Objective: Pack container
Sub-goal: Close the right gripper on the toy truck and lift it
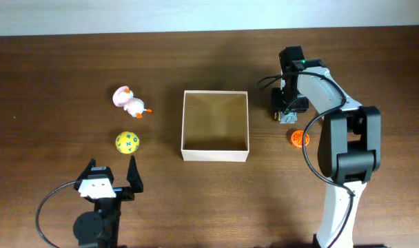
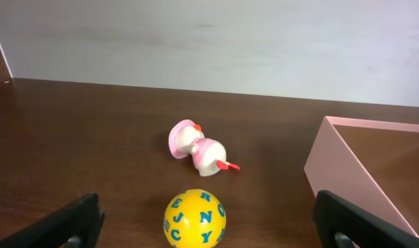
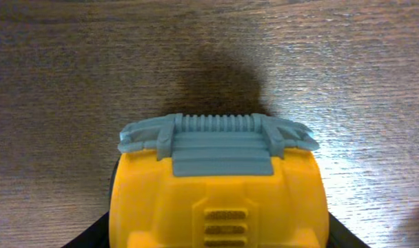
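Two hands flank the empty container at desk centre: the left hand, at seven o'clock, spread ready for the yellow ball; the right hand, at three o'clock, straddling a yellow toy, whether pinching it I cannot tell.

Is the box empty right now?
Empty. The box shows only bare cardboard floor; the ball and pink toy lie outside it.

Bottom centre of my left wrist view: the yellow ball carries blue capital letters, and I read E, J, N, C and Y. In my overhead view, left of centre, its lettering is too small to read.
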Controlling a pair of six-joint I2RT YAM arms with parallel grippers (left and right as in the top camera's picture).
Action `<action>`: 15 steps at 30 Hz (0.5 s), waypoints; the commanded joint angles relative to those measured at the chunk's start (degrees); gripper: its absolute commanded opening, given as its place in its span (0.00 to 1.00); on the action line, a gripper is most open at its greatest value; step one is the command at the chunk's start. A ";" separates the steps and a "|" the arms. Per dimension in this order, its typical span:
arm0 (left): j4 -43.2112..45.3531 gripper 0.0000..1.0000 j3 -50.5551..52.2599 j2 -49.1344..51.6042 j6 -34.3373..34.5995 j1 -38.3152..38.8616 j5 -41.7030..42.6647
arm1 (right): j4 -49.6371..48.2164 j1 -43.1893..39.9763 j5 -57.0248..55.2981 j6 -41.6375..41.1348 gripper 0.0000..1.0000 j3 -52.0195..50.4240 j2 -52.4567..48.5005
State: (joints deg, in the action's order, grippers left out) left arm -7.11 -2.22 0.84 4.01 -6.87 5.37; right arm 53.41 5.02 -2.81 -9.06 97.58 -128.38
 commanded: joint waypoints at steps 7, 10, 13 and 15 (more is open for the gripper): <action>0.17 0.99 0.42 -0.50 -1.07 0.11 -0.22 | -0.24 -0.26 -0.90 -0.46 0.46 0.24 0.37; 0.17 0.99 0.42 -0.50 -1.07 0.11 -0.22 | 0.24 -0.26 -0.90 -0.44 0.45 1.29 0.81; 0.17 0.99 0.42 -0.50 -1.07 0.11 -0.22 | 1.11 -0.26 -0.92 -0.42 0.43 2.69 0.94; 0.17 0.99 0.42 -0.50 -1.07 0.11 -0.22 | 1.84 -0.26 -0.92 -0.42 0.43 3.63 1.05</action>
State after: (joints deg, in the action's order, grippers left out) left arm -7.11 -2.22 0.84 4.01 -6.87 5.37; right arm 54.72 5.02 -2.81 -9.04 98.59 -128.35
